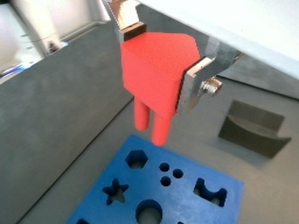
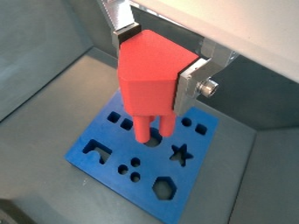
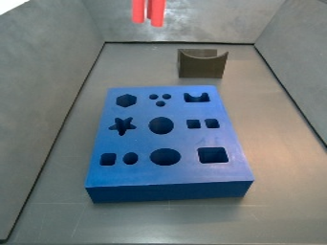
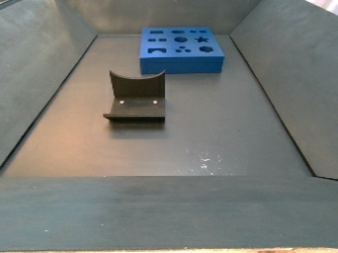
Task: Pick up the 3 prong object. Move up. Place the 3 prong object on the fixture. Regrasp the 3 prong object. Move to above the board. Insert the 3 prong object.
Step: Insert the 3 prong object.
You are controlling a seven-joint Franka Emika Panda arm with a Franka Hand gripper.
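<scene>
The 3 prong object (image 2: pixel 149 74) is a bright red-orange block. The gripper (image 2: pixel 163 63) holds it up in the air by its sides, and its prongs point down. It hangs above the board (image 2: pixel 146 157) and does not touch it. In a side view only the prong tips (image 3: pixel 149 11) show at the top edge.

The board (image 3: pixel 166 139) is big, flat and blue. It lies on the floor and has a star, a hexagon, circles, squares and three dots cut into it.

The fixture (image 4: pixel 134 98) is a small dark holder with a curved notch on top. It stands on the floor, apart from the board.
</scene>
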